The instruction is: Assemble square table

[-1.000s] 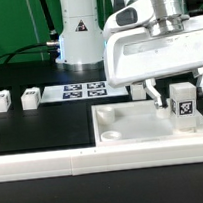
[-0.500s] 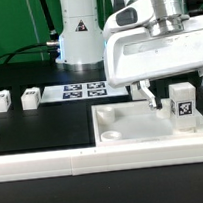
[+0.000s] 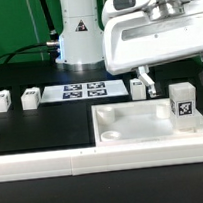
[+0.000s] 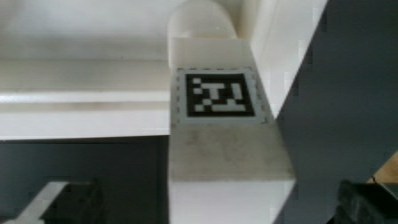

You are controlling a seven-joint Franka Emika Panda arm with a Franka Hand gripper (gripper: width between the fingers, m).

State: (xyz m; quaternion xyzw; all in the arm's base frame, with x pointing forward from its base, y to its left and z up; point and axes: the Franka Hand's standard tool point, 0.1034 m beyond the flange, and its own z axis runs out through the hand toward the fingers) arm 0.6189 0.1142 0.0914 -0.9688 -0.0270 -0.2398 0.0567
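White leg (image 3: 182, 103) upright on tabletop (image 3: 133, 137), jaws spread

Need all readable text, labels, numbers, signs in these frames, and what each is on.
Words or numbers: none readable.
Triangle sign on the robot base: too small to read.
Black-and-white tags, patterns only: on the upright leg, the marker board, one loose leg, a second loose leg.

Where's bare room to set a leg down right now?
Bare black table between the loose legs, the front rail and the tabletop. Also the tabletop's floor beside the standing leg. Crowded under the open gripper.
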